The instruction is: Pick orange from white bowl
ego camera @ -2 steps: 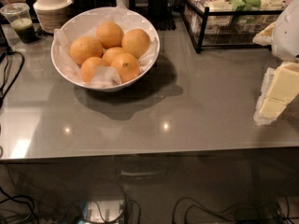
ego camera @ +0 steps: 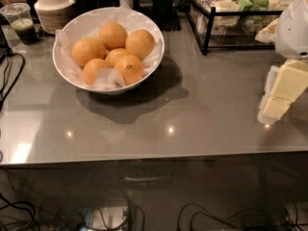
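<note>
Item: orange (ego camera: 140,43), one of a heap that is sitting in the white bowl (ego camera: 107,91), at about 10 o'clock in the camera view on the grey table (ego camera: 192,114).

Appearance: the fruit is showing round, matte and evenly orange. This one is lying on top of the heap at the bowl's 2 o'clock side, touching its neighbours, with its upper surface uncovered. Crinkled white paper (ego camera: 108,78) is lining the bowl and is folding over the fruit at the bowl's 6 o'clock edge.

Gripper (ego camera: 281,88): it is hanging at 3 o'clock at the frame's edge, above the table and well apart from the bowl. It is released, fully open. It is grasping nothing that can be seen.

Step in hand, by my judgement: the approach to the bowl is not yet made.

Handling advice: the gripper is best travelling toward 10 o'clock above rim height, then descending from above onto an exposed top orange. Going in low is risking a knock against the glossy rim, and the bowl is looking likely to slide. Fruit at the 6 o'clock edge is better avoided, as paper is likely to get pinched in the grasp. A round skin is likely to roll, so a centred, widest-part grip is advisable.

Nearby: stacked beige bowls (ego camera: 53,8) at 11 o'clock
</note>
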